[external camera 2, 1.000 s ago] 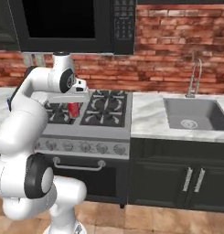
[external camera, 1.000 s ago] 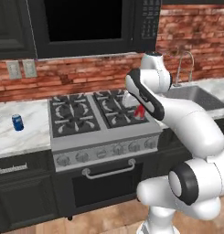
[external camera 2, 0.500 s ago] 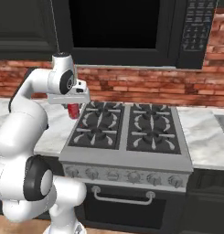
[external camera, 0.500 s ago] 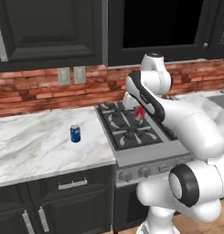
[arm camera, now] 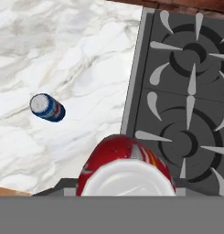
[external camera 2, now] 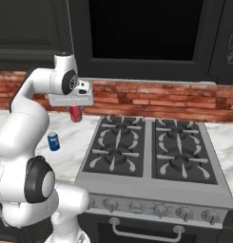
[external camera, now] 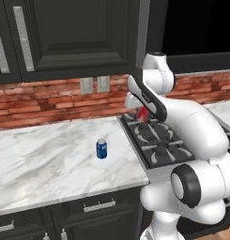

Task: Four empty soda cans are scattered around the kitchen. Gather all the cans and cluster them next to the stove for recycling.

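Note:
A red soda can [arm camera: 126, 167] hangs in my gripper [external camera 2: 76, 113], which is shut on it above the seam between counter and stove; the same red can [external camera: 142, 114] shows under the hand in the left base view. A blue soda can [external camera: 102, 148] with a white band stands upright on the white marble counter, a short way left of the stove [external camera 2: 151, 156]. That blue can [external camera 2: 53, 141] lies below and left of my hand, and the blue can [arm camera: 47, 107] also appears left of the held one in the hand view.
Dark upper cabinets [external camera: 65, 37] and a black microwave [external camera 2: 146, 33] hang above. A red brick wall [external camera: 50, 103] with two outlets backs the marble counter [external camera: 41, 159]. Black burner grates [arm camera: 186, 100] cover the stove top.
The base has driven left, so the whole scene has shifted right in both base views. The gripper keeps the red can and now hangs over the stove's left edge.

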